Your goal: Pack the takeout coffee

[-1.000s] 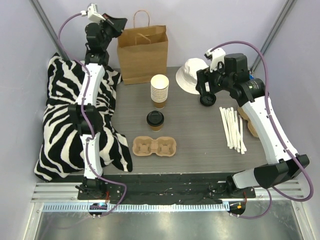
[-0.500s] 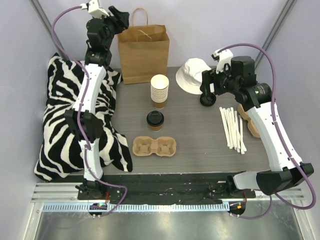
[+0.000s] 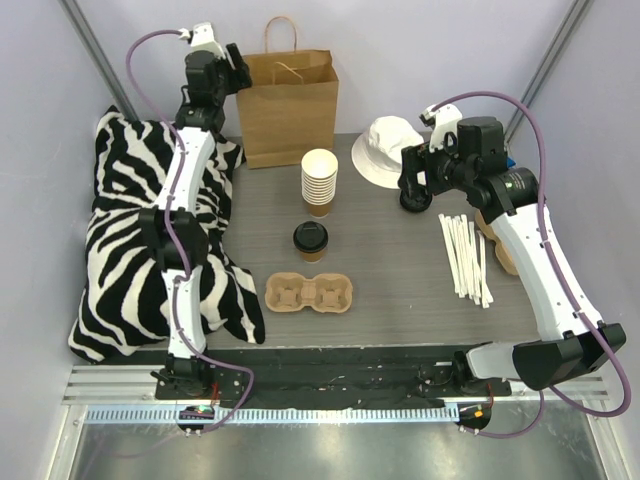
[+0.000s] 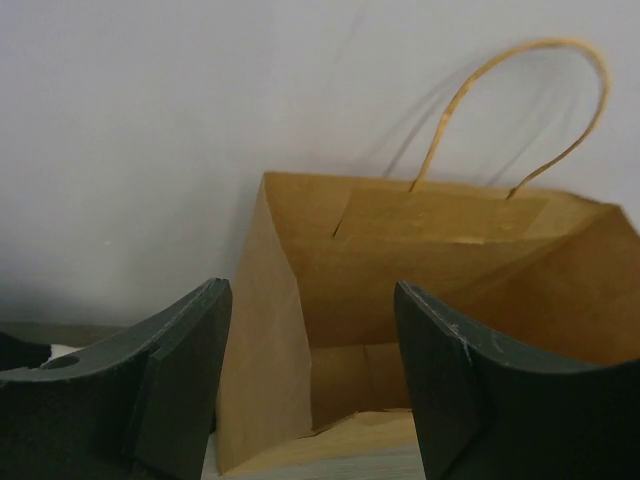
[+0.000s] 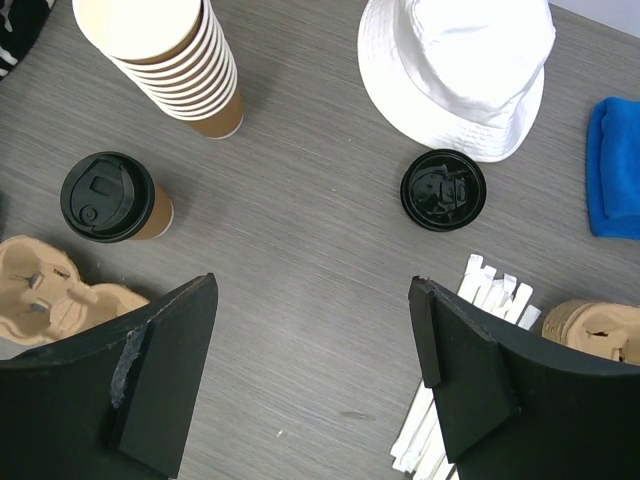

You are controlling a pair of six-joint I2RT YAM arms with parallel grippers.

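The takeout coffee (image 3: 310, 238), a small brown cup with a black lid, stands mid-table between the cup stack and the carrier, and shows at the left of the right wrist view (image 5: 108, 196). My left gripper (image 3: 234, 68) is open and empty, raised by the top left edge of the brown paper bag (image 3: 287, 110). In the left wrist view it (image 4: 310, 300) faces the bag's open mouth (image 4: 400, 300). My right gripper (image 3: 412, 175) is open and empty, hovering high over bare table (image 5: 312, 290), right of the coffee.
A stack of lidless cups (image 3: 319, 180) stands behind the coffee and a pulp carrier (image 3: 310, 293) lies in front. A white hat (image 3: 385, 150), a loose black lid (image 3: 413, 200), white stirrers (image 3: 465, 258) and a second carrier (image 3: 500, 245) lie right. A zebra cloth (image 3: 130, 230) covers the left.
My left gripper went from shut to open and came down towards the bag's top left edge. My right arm shifted slightly right, still open.
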